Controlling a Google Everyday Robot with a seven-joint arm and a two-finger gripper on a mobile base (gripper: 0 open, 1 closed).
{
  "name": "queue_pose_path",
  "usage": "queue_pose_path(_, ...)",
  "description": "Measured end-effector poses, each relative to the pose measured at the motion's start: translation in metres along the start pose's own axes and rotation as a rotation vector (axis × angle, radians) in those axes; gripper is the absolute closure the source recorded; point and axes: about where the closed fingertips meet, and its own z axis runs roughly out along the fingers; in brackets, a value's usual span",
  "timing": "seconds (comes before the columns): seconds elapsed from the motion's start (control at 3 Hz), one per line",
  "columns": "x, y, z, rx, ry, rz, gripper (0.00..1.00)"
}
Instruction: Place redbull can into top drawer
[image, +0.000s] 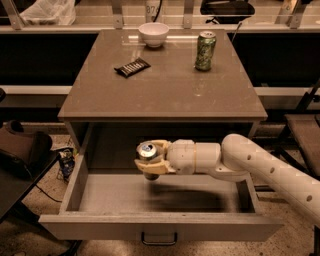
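The top drawer (125, 227) is pulled wide open below the cabinet top, with a small dark handle on its front panel. My gripper (150, 161) reaches in from the right over the drawer's back middle. It is shut on the redbull can (148, 151), of which mostly the silver top shows between the fingers (156, 168). The can hangs upright above the drawer floor, not touching it.
On the cabinet top (160, 85) stand a green patterned can (205, 50) at the back right, a white bowl (153, 34) at the back, and a dark snack bar (131, 67) to the left. A dark bag (25, 150) lies on the floor at left.
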Motion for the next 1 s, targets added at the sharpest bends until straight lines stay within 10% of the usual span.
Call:
queue_pose_path(0.67,0.042,0.028,0.012,-0.014,-0.115,0.035,1.0)
queue_pose_path(1.0,0.044,0.03,0.014,-0.017,-0.122,0.039,0.84)
